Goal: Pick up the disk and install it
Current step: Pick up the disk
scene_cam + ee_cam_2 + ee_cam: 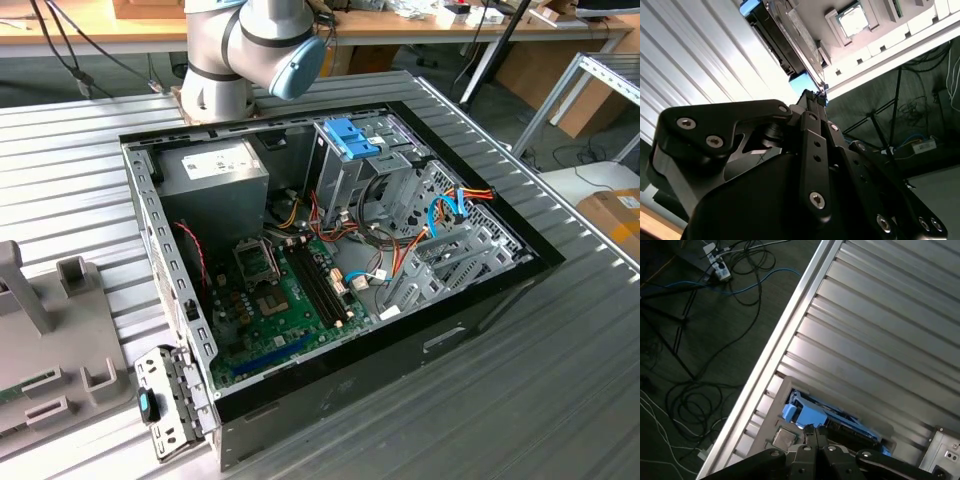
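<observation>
two fingertips [809, 434] of the gripper [815, 436] are seen pressed together in both wrist views, and nothing is judged to be pinched between them. they are seen over the near end of the disk [815, 416], which is stood on edge in a grey holder [774, 426]; how far off they are held, and whether contact is made, cannot be told. the disk's light-blue rail [802, 82] is seen just beyond the tips in the second wrist view. the holder is set on the ribbed metal table [880, 340], near its edge, and cables [740, 270] are strewn on the floor beyond.

the pick-up is judged not yet done. for a sound grasp, the jaws should be spread wider than the disk's thin side, centred across its flat faces, and closed on the metal body rather than on the plastic rail. a straight lift along the holder's slot is advised, so that jamming is avoided. in the exterior view, the open computer case [400, 330] is seen on the table.
</observation>
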Robot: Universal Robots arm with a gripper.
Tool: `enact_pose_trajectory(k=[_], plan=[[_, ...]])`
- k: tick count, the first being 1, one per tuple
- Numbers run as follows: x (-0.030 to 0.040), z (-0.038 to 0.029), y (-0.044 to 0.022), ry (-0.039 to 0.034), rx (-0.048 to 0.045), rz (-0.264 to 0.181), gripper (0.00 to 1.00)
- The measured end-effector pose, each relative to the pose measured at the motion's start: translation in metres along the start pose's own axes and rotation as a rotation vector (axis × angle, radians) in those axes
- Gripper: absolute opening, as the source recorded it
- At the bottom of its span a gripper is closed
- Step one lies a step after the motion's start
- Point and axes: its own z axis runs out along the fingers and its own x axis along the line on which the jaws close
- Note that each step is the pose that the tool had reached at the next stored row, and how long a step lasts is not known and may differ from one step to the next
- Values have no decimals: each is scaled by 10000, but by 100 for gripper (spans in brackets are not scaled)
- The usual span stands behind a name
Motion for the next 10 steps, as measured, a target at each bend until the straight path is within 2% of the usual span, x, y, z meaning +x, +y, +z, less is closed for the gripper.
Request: enact_pose_trajectory(k=[10], plan=[[0,0,0,46,-21,-1093,11]])
